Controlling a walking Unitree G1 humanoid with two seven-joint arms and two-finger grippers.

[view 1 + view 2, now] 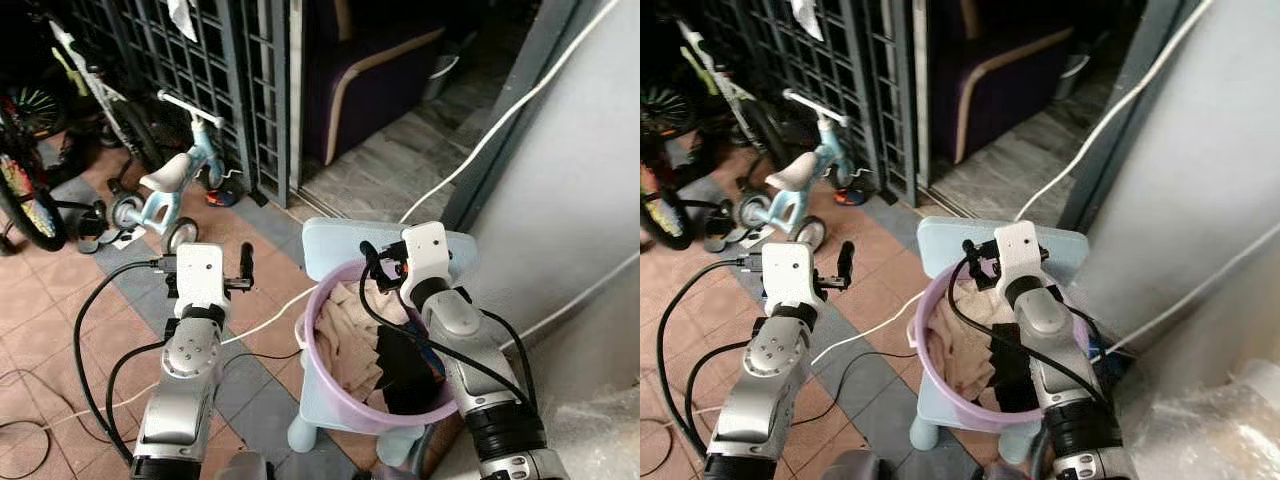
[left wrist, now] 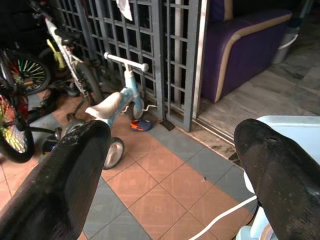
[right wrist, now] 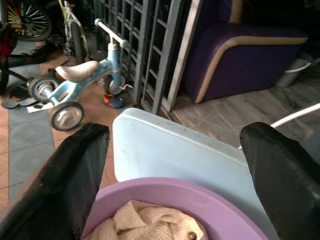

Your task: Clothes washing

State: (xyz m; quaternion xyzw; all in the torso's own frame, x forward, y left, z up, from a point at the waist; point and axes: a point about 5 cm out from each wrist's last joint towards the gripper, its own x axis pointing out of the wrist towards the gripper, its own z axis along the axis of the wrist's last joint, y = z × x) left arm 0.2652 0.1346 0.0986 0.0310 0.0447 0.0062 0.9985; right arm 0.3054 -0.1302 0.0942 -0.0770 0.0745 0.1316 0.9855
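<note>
While the purple basin (image 1: 330,385) of beige clothes (image 1: 352,335) sat upright on its pale-blue stool (image 3: 165,150), your right end effector (image 3: 180,175) hovered wide open, empty, above its rim; your left end effector (image 2: 170,175) gaped empty too.

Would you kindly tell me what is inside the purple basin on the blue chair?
The purple basin holds cream-coloured clothes and a dark garment. The right hand is open above its rim. Anything beneath the clothes is covered.
</note>
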